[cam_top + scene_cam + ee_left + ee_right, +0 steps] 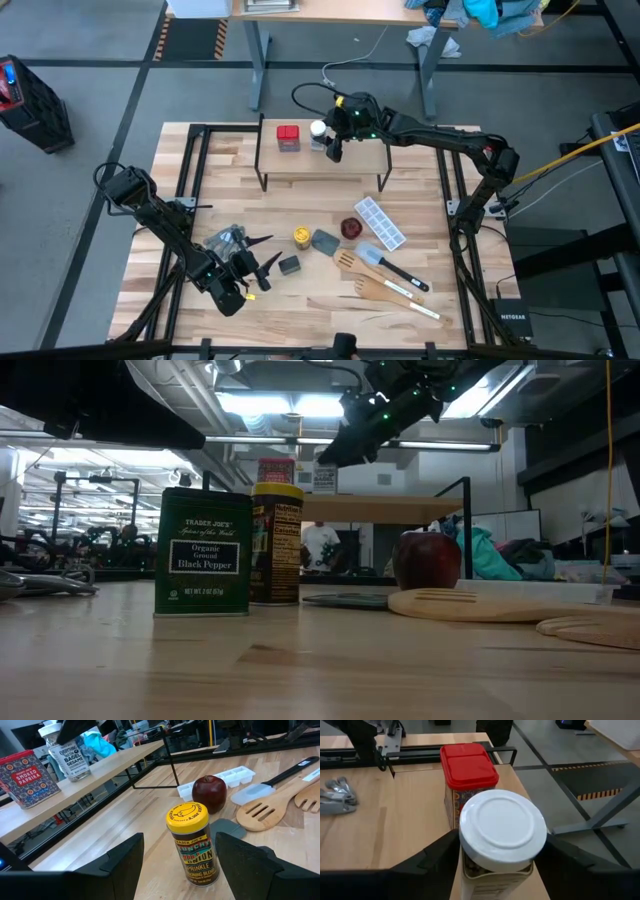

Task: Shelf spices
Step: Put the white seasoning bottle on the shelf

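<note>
White-capped jar [502, 832] stands upright on the shelf [350, 160] beside the red square tin [468, 767], flanked by the right gripper's [332, 145] parted fingers, seemingly letting go.

Two spices stand side by side on the shelf [322, 160]: square tin [288, 137] left, capped jar [318, 131] right. Lidded jar [301, 236] and second tin [289, 265] stand on the surface [320, 300] before it.

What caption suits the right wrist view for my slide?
Right pincer straddles the white-capped jar on the shelf, beside the red tin.
</note>
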Robot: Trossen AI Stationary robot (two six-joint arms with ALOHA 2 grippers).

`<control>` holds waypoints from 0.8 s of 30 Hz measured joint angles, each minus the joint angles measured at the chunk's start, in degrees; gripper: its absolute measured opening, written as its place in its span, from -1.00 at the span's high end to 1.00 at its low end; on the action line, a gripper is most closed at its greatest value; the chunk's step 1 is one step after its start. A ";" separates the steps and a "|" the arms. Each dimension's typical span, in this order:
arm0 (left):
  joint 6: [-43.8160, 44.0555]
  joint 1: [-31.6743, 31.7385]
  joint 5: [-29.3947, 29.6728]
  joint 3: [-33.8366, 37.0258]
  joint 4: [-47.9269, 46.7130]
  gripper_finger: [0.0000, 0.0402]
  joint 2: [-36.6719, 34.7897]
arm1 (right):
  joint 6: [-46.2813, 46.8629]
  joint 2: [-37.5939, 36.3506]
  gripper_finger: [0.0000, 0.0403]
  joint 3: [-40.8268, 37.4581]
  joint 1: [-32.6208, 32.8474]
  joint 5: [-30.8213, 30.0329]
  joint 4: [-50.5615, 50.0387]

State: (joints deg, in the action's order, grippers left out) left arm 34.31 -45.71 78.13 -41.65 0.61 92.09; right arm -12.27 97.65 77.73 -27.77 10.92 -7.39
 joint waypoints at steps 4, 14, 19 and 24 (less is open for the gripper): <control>0.21 0.00 0.00 0.00 0.01 -0.19 0.00 | 0.02 0.00 -0.21 0.00 0.00 0.00 0.27; 0.23 -0.01 0.00 0.00 0.00 -0.19 0.00 | 0.54 0.00 -0.21 0.00 0.00 0.03 1.56; 0.26 -0.02 0.00 0.00 0.00 -0.19 0.00 | 1.51 -0.02 -0.21 0.00 0.00 0.04 1.82; 0.26 -0.01 -0.02 0.00 0.00 -0.19 0.00 | 1.93 -0.02 -0.21 0.00 0.00 0.06 4.47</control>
State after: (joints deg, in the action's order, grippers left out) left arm 34.57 -45.72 78.11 -41.65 0.61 92.09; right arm -10.34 97.62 77.73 -27.77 10.98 -2.92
